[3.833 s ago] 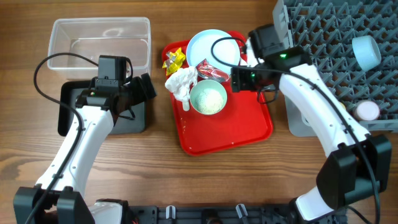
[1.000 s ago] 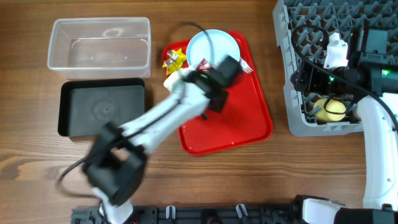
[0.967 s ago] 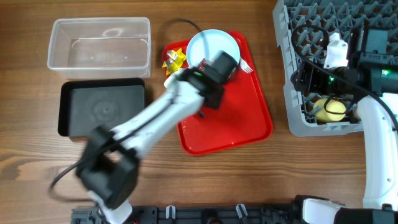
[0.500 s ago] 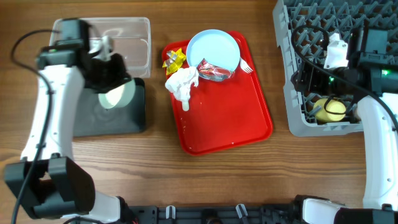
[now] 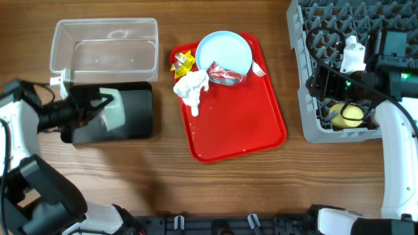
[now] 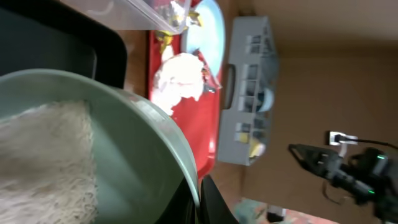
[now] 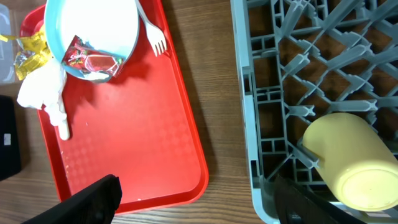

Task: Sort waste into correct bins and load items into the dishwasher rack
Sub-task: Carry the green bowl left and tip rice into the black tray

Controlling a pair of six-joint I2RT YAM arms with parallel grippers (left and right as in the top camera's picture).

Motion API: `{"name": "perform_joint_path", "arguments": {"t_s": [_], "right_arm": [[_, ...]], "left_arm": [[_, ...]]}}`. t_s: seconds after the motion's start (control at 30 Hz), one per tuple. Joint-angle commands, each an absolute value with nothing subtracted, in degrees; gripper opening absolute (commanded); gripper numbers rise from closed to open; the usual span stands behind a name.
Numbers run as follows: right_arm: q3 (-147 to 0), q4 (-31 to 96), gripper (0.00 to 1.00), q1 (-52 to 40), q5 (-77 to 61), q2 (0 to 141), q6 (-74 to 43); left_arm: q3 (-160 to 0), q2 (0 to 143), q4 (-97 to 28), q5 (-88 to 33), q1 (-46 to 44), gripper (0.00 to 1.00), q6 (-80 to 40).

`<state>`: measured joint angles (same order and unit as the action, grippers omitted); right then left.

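Left claw (image 6: pixel 198 202) pinching thin rim of smooth pale round bowl (image 6: pixel 146 155), grainy white rice (image 6: pixel 43 162) inside, right claw (image 7: pixel 199 200) spread wide

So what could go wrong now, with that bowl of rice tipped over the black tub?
The left gripper pinches the bowl only by its rim, so it could slip. The black tub is shallow, so rice pouring out may bounce onto the table. Later, the white napkin lies over the spoon, so both might get grabbed together.
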<state>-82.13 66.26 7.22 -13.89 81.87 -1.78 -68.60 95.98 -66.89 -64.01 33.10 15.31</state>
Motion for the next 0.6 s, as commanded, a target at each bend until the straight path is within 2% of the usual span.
{"name": "perform_joint_path", "arguments": {"t_s": [0.0,0.13,0.43,0.57], "right_arm": [[-83.0,66.3,0.83,7.4,-13.5,81.3,-1.5],[-83.0,66.9,0.82,7.4,-13.5,81.3,-1.5],[-83.0,66.7,0.83,7.4,-12.9,81.4,-1.0],[-82.9,66.7,0.83,7.4,-12.9,81.4,-0.4]], "left_arm": [[-64.7,95.5,-65.4,-73.8,34.7,0.04,21.1],[-61.5,95.5,-60.8,-79.6,35.3,0.04,21.0],[-60.9,95.6,-59.1,-90.3,35.3,0.04,21.0],[-60.9,95.6,-58.9,-90.3,35.3,0.04,20.1]]}}
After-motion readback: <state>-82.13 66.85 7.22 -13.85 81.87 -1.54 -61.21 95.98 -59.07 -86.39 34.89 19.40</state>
